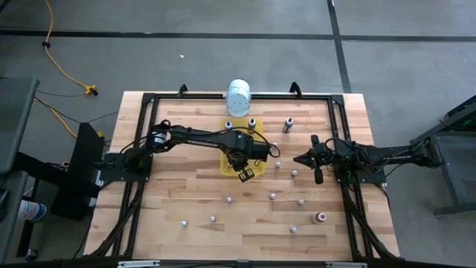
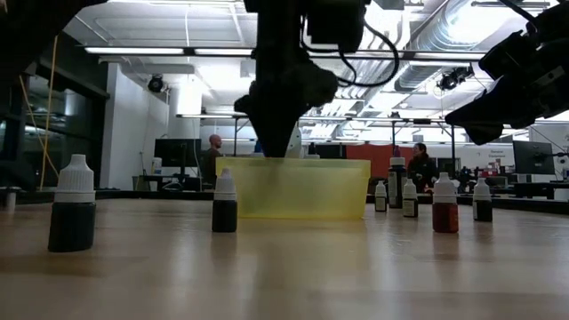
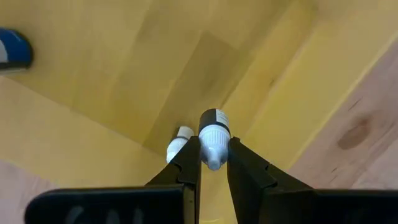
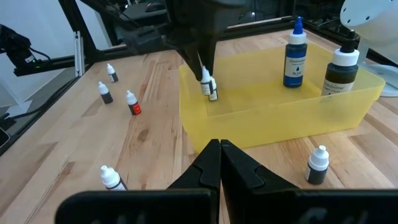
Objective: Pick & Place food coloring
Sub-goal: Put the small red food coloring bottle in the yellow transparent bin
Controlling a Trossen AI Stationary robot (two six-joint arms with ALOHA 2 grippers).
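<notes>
I have the left gripper [image 3: 213, 163] pinched narrowly on a tiny food coloring bottle [image 3: 214, 132] inside the yellow tray [image 4: 280, 118], while the right gripper [image 4: 219, 163] waits beside it, fingers fully closed and holding nothing.

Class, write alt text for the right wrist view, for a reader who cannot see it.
The left gripper holds a tiny white-capped bottle just inside the yellow tray, where a blue bottle and a dark bottle stand. The right gripper waits shut in the foreground, with small food coloring bottles scattered on the wooden table.
</notes>
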